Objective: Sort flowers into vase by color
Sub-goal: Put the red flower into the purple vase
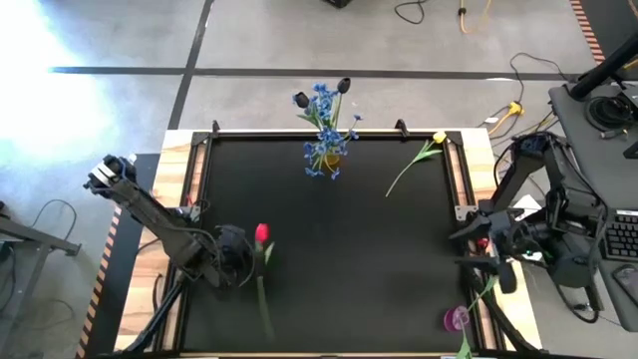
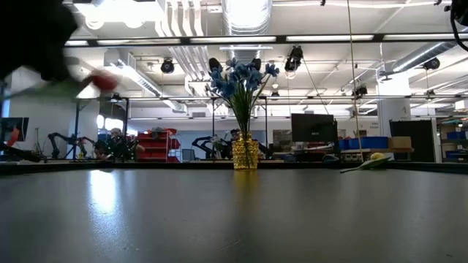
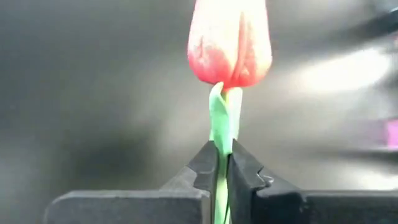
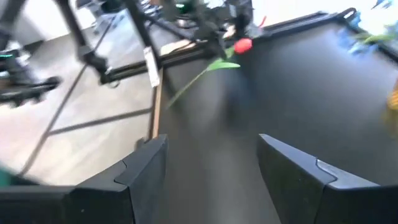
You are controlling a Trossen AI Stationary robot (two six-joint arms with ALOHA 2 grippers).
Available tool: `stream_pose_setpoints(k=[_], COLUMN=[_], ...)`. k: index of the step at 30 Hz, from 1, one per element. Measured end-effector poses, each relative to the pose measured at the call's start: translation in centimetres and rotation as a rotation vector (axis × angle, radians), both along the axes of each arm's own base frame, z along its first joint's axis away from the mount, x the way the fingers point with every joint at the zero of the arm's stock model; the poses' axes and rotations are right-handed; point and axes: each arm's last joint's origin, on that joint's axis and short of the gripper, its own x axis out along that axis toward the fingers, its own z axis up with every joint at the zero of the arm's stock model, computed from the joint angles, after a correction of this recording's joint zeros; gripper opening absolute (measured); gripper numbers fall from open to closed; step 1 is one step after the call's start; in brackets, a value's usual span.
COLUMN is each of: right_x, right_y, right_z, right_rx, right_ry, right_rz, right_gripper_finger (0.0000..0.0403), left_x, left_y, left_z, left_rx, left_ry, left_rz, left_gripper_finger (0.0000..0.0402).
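The red tulip is clamped by its stem in the left pincer above the counter, while the right pincer is moving, open, at the counter's right edge.

Red tulip sideways in left gripper

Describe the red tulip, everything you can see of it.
The red tulip is an artificial-looking single flower: a closed red-pink head on a thin green stem with a narrow leaf wrapped close below the head. The left gripper is shut on the stem just under that leaf, over the table's left side in the high view. There the stem trails from the head toward the table's near edge. In the low view it shows blurred, well above the tabletop, so it is lifted; nothing but the gripper appears to touch it.
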Motion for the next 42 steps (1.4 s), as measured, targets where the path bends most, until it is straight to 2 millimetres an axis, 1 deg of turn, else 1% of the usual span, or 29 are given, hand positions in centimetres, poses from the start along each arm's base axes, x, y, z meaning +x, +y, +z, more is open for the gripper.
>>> stream_pose_setpoints(k=[3, 6, 9, 12, 14, 17, 20, 23, 25, 28, 30, 34, 38, 42], right_x=[0.8, 1.8, 3.1, 4.8, 6.1, 7.9, 9.4, 10.6, 11.2, 12.0, 12.5, 13.2, 13.5, 13.9], right_y=[-0.2, -0.2, 0.3, 1.1, 1.5, 2.1, 2.4, 2.6, 2.8, 3.2, 3.2, 3.1, 2.7, 2.3], right_z=[-0.1, 0.1, 0.4, 0.3, 0.1, -0.2, -0.5, -0.7, -0.8, -0.7, -0.6, -0.7, -0.6, -0.7], right_rx=[-0.021, 0.011, 0.014, 0.011, 0.006, -0.012, -0.005, 0.007, 0.006, -0.002, -0.009, -0.015, -0.031, -0.046], right_ry=[-0.007, -0.019, -0.034, -0.042, -0.043, -0.052, -0.065, -0.076, -0.084, -0.119, -0.137, -0.141, -0.144, -0.138], right_rz=[-0.053, -0.110, -0.102, -0.094, -0.106, -0.128, -0.169, -0.199, -0.204, -0.194, -0.195, -0.213, -0.226, -0.227], right_gripper_finger=[0.0235, 0.0235, 0.0235, 0.0242, 0.0249, 0.0260, 0.0267, 0.0267, 0.0263, 0.0251, 0.0240, 0.0210, 0.0155, 0.0070], left_x=[2.0, 4.6, 7.9, 11.6, 14.0, 17.1, 19.7, 21.8, 22.8, 23.7, 24.0, 24.2, 24.3, 24.3], left_y=[0.2, 0.8, 1.7, 2.6, 2.9, 3.0, 2.6, 1.9, 1.4, 1.1, 1.0, 1.0, 1.0, 1.1], left_z=[3.6, 7.0, 9.8, 12.3, 13.7, 15.2, 16.2, 17.1, 17.8, 18.7, 19.1, 19.2, 18.8, 18.7], left_rx=[0.229, 0.414, 0.521, 0.592, 0.651, 0.726, 0.766, 0.796, 0.818, 0.845, 0.862, 0.866, 0.858, 0.857], left_ry=[-0.193, -0.265, -0.306, -0.434, -0.532, -0.634, -0.685, -0.717, -0.733, -0.738, -0.745, -0.752, -0.746, -0.734], left_rz=[-0.044, -0.101, -0.212, -0.347, -0.419, -0.521, -0.624, -0.694, -0.725, -0.745, -0.749, -0.755, -0.754, -0.742], left_gripper_finger=[0.0001, 0.0000, 0.0000, 0.0000, 0.0000, 0.0000, 0.0000, 0.0000, 0.0000, 0.0000, 0.0000, 0.0000, 0.0000, 0.0000])
